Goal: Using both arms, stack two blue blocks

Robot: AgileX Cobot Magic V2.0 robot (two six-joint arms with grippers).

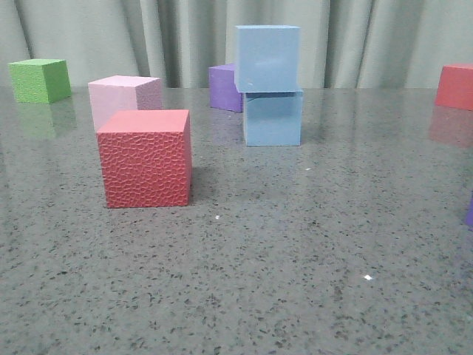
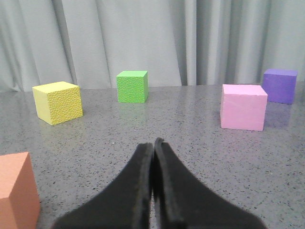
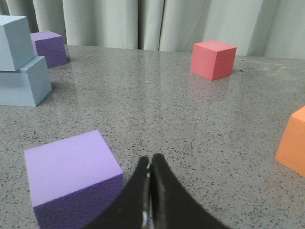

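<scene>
One blue block [image 1: 267,58] sits on top of the other blue block [image 1: 273,118] at the far middle of the table [image 1: 295,259], just right of a purple cube [image 1: 224,87]. The left gripper [image 2: 153,148] and right gripper [image 3: 150,167] both have fingers pressed together, holding nothing, well apart from the stack.

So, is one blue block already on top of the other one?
Yes. The upper blue block rests on the lower blue block, slightly offset to the left, with no end effector touching either.
</scene>
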